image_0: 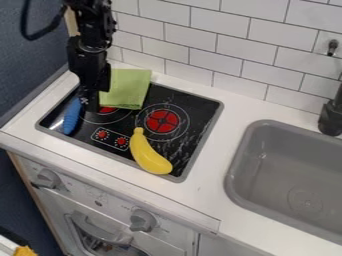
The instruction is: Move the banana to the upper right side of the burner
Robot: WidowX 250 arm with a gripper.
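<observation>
Glossy black stovetop (204, 107), tiled wall (220, 45) behind. Smooth curved banana (148, 154) near round burner (162, 121). Claw (91, 101) near blue handle (71, 118); can't tell if open or clenched.

Arm: black, comes down beyond the stovetop's (200, 108) left side (93, 25)
Wrist: bends little, points nearly straight down (87, 57)
Gripper: black, hangs low over the stovetop's left part (89, 100)

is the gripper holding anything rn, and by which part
The gripper is not holding the banana on the cooktop; whether it holds the blue handle beside it cannot be told.
</observation>
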